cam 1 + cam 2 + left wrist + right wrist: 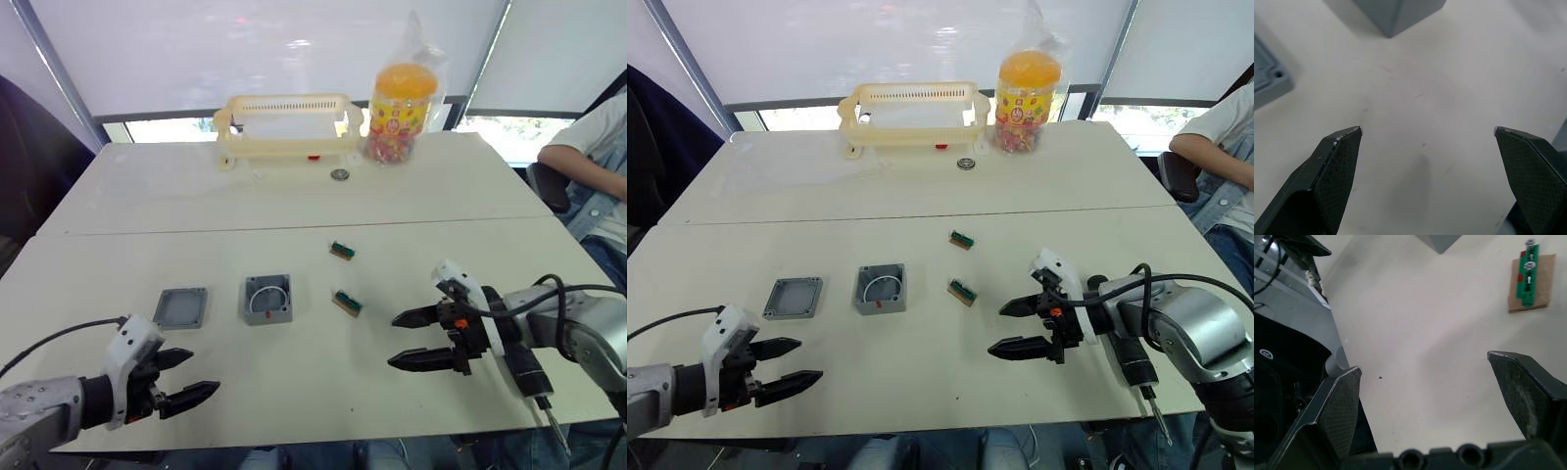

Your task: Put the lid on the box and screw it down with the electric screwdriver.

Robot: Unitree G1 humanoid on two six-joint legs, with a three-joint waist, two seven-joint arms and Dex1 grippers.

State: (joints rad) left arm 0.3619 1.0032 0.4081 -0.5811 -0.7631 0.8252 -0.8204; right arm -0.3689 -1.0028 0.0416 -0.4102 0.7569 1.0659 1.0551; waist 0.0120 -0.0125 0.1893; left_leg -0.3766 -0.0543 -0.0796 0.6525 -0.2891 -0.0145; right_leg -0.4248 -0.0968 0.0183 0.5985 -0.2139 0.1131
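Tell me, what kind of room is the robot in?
Probably an office or lab workroom. Pale tables stand pushed together by big windows with white blinds. A small grey box and little green circuit boards lie there, and a person sits at the side.

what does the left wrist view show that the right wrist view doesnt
Left wrist view: a corner of the lid with a screw hole, lying flat on the table, seen past the left gripper with its fingers apart.

Right wrist view: a green-and-tan block lying on the table, seen past the right gripper, its fingers apart too.

Both: the pale table and a grey corner of the box, with nothing between either pair of fingers.
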